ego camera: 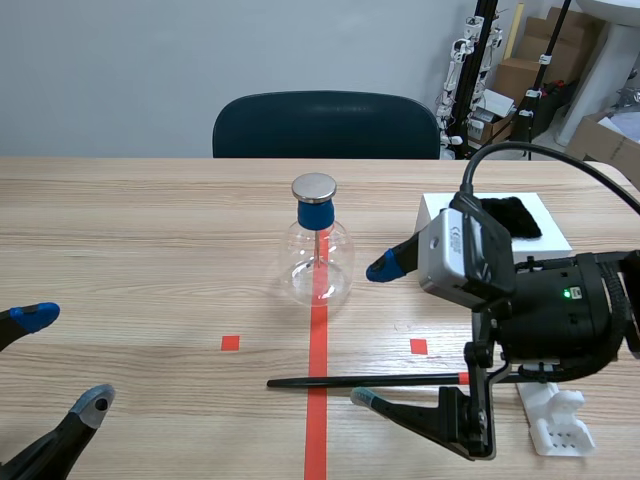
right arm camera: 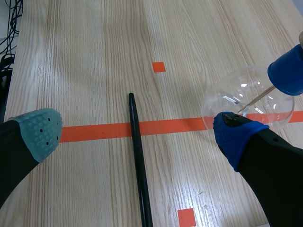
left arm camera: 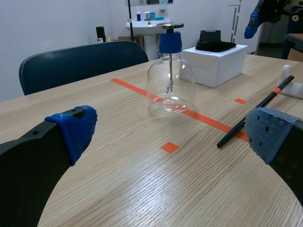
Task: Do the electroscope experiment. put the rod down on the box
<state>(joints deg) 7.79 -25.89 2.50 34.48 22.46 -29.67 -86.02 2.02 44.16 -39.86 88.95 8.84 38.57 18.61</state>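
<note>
My right gripper (ego camera: 374, 333) is spread wide with nothing in it, hanging over the thin black rod (ego camera: 365, 381). The rod is lying flat on the wooden table (ego camera: 150, 230) across the orange-red tape line (ego camera: 317, 430), not on the white cardboard box (ego camera: 440, 210) further back. My left gripper (ego camera: 67, 360) is wide open too, well apart from the clear glass flask (ego camera: 318, 262) with its blue stopper.

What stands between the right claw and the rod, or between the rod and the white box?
Nothing visible. The open right claw hangs over the bare rod. The flask stands aside from the way to the box; a black cloth covers part of its top.
</note>
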